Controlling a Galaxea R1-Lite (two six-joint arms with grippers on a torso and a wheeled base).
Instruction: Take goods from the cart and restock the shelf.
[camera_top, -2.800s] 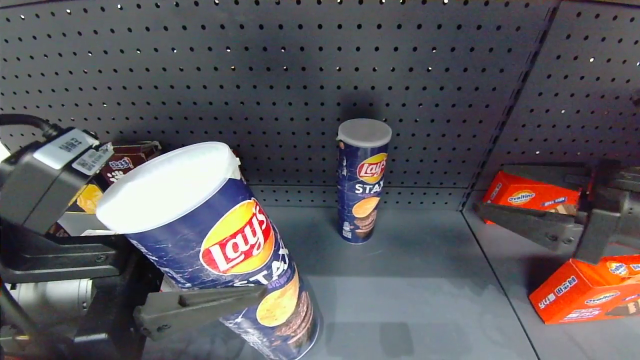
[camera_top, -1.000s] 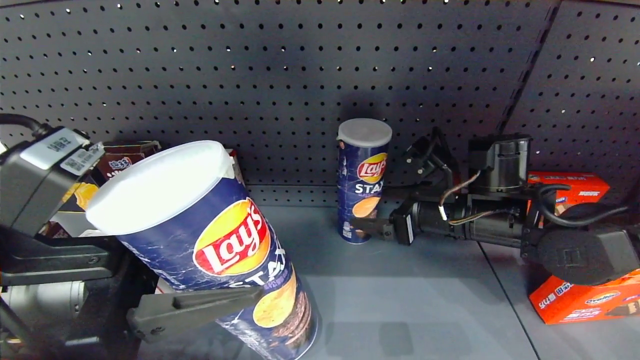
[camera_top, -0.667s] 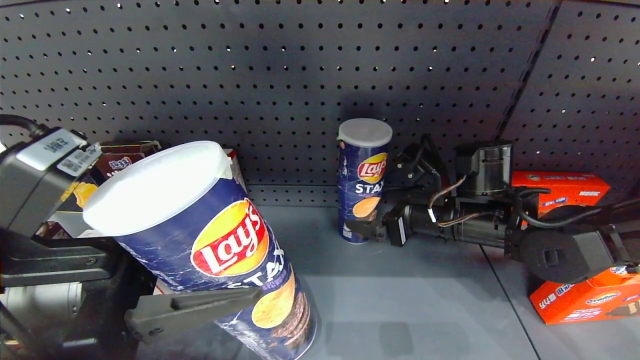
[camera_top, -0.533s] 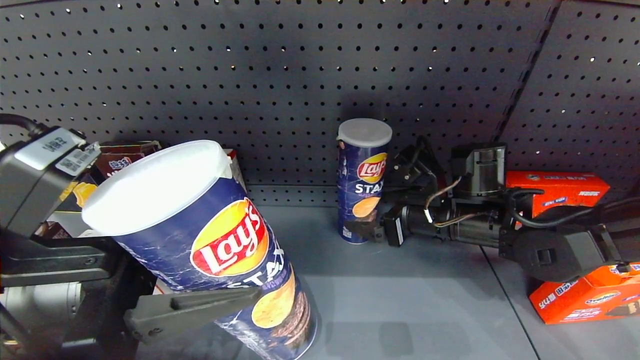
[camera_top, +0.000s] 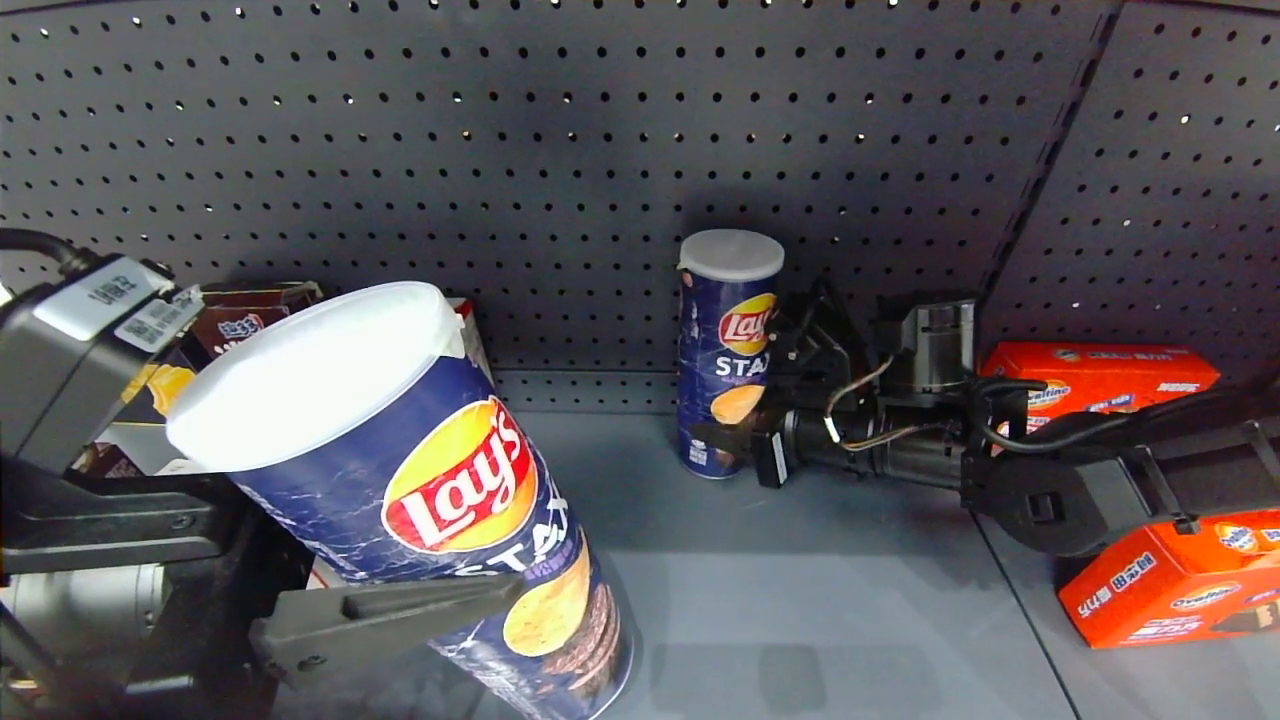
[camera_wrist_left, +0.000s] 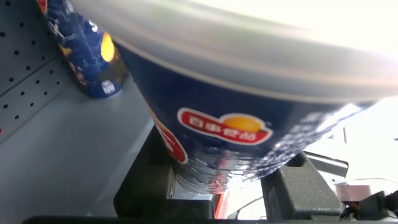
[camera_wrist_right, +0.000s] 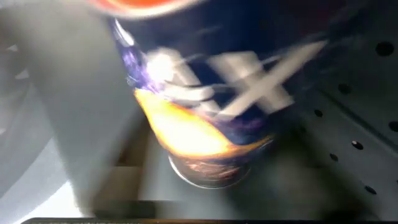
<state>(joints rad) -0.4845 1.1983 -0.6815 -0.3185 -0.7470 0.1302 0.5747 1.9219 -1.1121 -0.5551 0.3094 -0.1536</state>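
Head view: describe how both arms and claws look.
Left claw: dark-grey flat fingers with screws, silver cylinder behind, grey box with white labels. Right claw: black, cylindrical wrist, thin white and orange wires, thick black cable.

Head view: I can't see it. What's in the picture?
The left gripper holds a tilted blue cardboard chip tube with a white lid over a grey metal shelf. The right gripper is at a second, upright blue chip tube by the dark pegboard wall; orange cardboard boxes lie right.
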